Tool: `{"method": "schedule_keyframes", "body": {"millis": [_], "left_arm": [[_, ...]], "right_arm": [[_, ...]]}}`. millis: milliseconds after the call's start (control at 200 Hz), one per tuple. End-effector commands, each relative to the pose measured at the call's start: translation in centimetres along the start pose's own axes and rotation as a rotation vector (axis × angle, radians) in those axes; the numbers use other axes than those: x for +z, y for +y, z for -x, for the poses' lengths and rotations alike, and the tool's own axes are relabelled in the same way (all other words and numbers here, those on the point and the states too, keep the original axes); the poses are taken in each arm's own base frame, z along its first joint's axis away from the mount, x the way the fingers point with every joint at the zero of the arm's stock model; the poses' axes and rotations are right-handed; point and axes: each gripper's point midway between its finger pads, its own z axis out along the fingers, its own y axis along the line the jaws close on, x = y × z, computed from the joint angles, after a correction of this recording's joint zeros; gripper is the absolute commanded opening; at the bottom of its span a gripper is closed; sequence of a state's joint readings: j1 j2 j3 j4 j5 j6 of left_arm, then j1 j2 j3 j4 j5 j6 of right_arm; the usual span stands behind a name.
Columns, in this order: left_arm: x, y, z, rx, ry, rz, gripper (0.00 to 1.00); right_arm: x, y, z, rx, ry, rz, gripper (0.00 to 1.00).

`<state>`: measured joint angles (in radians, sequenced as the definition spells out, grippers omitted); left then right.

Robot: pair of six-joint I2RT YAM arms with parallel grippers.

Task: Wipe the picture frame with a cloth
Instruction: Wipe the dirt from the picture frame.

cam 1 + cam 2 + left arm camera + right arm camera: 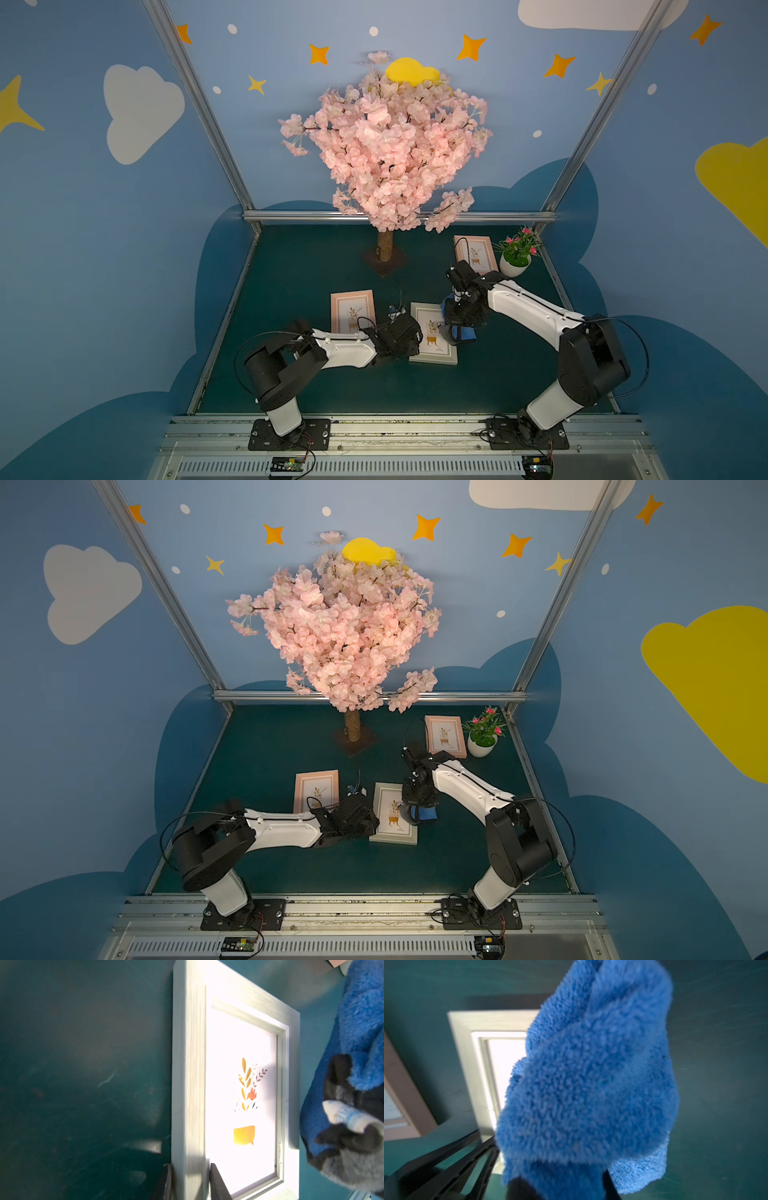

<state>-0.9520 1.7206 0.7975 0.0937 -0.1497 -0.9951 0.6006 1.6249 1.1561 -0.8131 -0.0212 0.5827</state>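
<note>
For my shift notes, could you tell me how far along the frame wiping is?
Done: right gripper pinches the cloth, left gripper clamps the white frame by its rail. In hand: cloth hangs at the frame's opposite edge, contact unclear. Still to do, it seems: wiping across its face.

The picture frame (432, 358), pale whitewashed grey around a print of a yellow potted plant, lies flat and face up on the green tabletop (332, 382). The cloth (466, 332) hangs bunched at its right edge: blue plush, dark grey reverse, small white tag.
</note>
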Motion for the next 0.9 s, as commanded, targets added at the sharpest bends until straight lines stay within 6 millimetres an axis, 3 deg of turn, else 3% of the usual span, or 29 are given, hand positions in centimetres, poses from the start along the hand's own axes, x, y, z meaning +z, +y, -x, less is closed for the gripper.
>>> {"method": "schedule_keyframes", "body": {"millis": [0, 190, 295, 385, 551, 636, 731, 891], "left_arm": [[0.4, 6.1, -3.7, 0.018, 0.125, 0.211, 0.27], [0.3, 6.2, -3.7, 0.017, 0.125, 0.211, 0.27], [0.4, 6.1, -3.7, 0.016, 0.124, 0.208, 0.27], [0.4, 6.1, -3.7, 0.016, 0.123, 0.206, 0.27], [0.3, 6.1, -3.7, 0.017, 0.123, 0.205, 0.27], [0.2, 6.1, -3.7, 0.018, 0.12, 0.206, 0.27], [0.2, 6.2, -3.7, 0.016, 0.12, 0.21, 0.27], [0.3, 6.2, -3.7, 0.012, 0.12, 0.208, 0.27]], "right_arm": [[1.2, 2.3, -1.9, -0.03, 0.069, 0.033, 0.0], [4.3, 2.8, -5.4, -0.018, 0.172, 0.055, 0.0], [5.1, 2.7, -6.1, -0.02, 0.196, 0.055, 0.0], [5.3, 2.3, -4.3, -0.014, 0.173, 0.044, 0.0], [5.3, 2.9, 0.9, 0.007, 0.112, 0.07, 0.0], [5.6, 3.7, 2.0, 0.0, 0.115, 0.075, 0.0], [5.9, 4.7, 1.0, -0.026, 0.137, 0.08, 0.0], [6.0, 4.5, -3.1, -0.026, 0.173, 0.088, 0.0]]}}
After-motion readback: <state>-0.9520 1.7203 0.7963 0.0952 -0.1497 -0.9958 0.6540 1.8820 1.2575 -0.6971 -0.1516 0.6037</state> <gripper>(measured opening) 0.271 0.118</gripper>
